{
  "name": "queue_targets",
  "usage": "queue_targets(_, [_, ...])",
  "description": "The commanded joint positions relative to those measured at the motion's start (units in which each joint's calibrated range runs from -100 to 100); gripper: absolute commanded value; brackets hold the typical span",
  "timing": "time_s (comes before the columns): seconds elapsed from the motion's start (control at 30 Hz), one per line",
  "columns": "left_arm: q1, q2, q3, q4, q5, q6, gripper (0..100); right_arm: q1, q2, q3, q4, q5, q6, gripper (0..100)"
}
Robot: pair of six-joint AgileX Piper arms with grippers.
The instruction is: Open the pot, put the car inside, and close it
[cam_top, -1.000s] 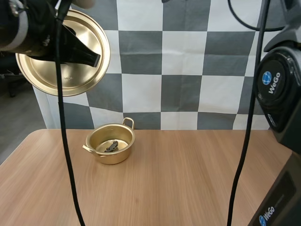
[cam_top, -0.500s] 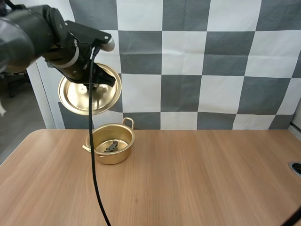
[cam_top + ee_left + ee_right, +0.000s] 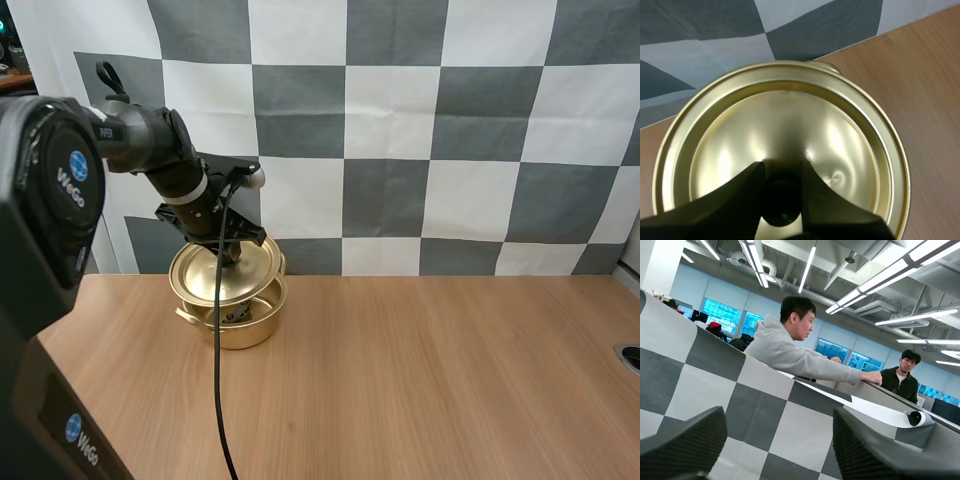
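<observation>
Left jaws: closed on the knob (image 3: 782, 200) of the lid (image 3: 790, 120).
Lid: gold, round, held tilted just over the pot (image 3: 243, 330), not yet seated.
Car (image 3: 237, 315): small, dark, glimpsed inside the pot.
Right jaws: spread apart, nothing held.
Nearer arm: left.

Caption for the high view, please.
Left gripper holds the lid tilted over the pot, car inside.

High view overlooks table (image 3: 400, 380) — left wrist close above shared lid (image 3: 790, 125).
</observation>
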Motion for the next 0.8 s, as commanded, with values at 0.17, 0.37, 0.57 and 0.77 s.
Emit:
queue_targets(0.17, [0.0,2.5,0.1,-0.2,-2.8,0.5,0,0.0,0.1,0.0,-0.2,0.1,0.3,100])
queue_targets(0.37, [0.0,4.4,0.1,-0.3,-4.7,0.6,0,0.0,0.1,0.0,-0.4,0.1,1.1,100])
queue_targets(0.57, [0.0,6.4,0.1,-0.4,-4.2,1.4,0,0.0,0.1,0.0,-0.4,0.1,1.1,100])
queue_targets(0.77, [0.0,6.6,0.1,-0.5,-4.2,2.1,0,0.0,0.1,0.0,-0.4,0.1,1.3,100])
